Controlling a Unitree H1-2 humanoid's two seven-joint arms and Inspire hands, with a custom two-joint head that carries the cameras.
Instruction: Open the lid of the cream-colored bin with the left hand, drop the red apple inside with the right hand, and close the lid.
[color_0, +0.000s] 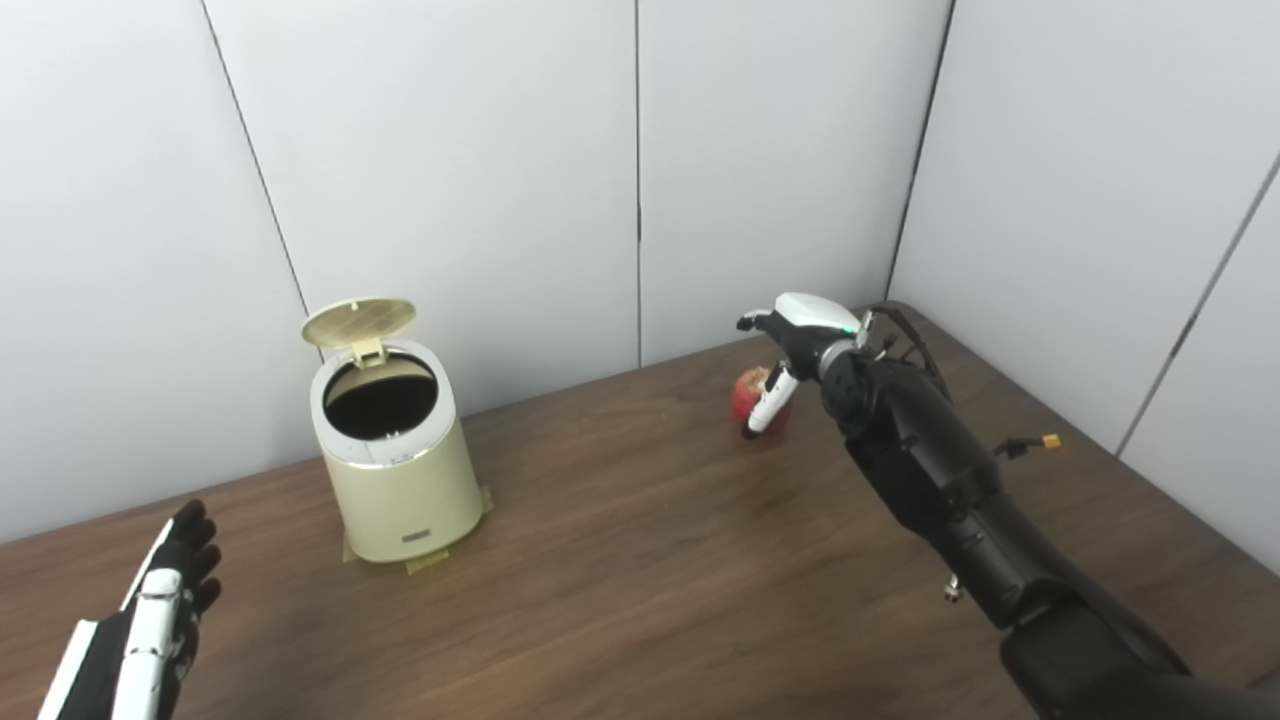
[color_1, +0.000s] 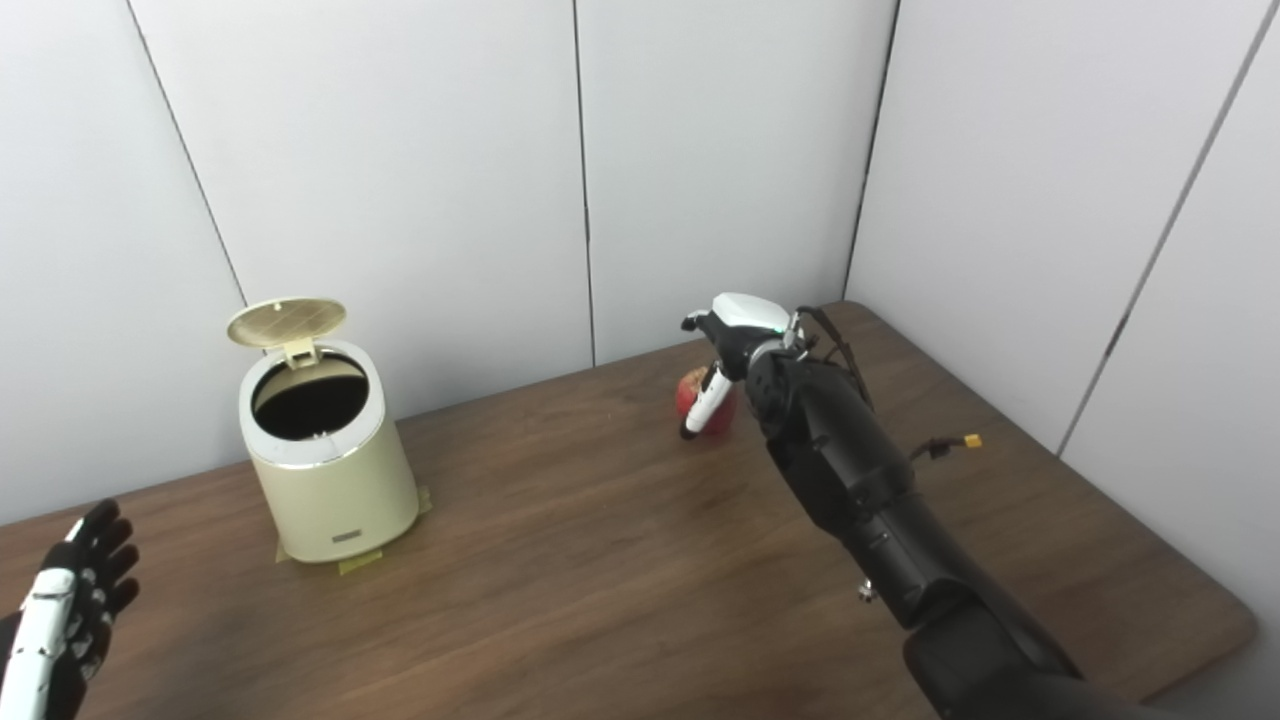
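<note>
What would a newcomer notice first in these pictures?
First, the cream bin at the left of the table, its lid standing open. Next, the right hand far back on the right, fingers still open over the red apple. The left hand waits open at the near left edge.

Cream-colored bin (color_0: 398, 470), upright on wooden counter (color_0: 640, 560), left of centre; lid (color_0: 358, 322) raised at the rear hinge, dark interior exposed. Red apple (color_0: 752, 398) on the counter, well apart to the right. Right hand (color_0: 790, 362) over the apple, one finger against its front. Left hand (color_0: 165, 610) at lower left, fingers extended, holding nothing.
</note>
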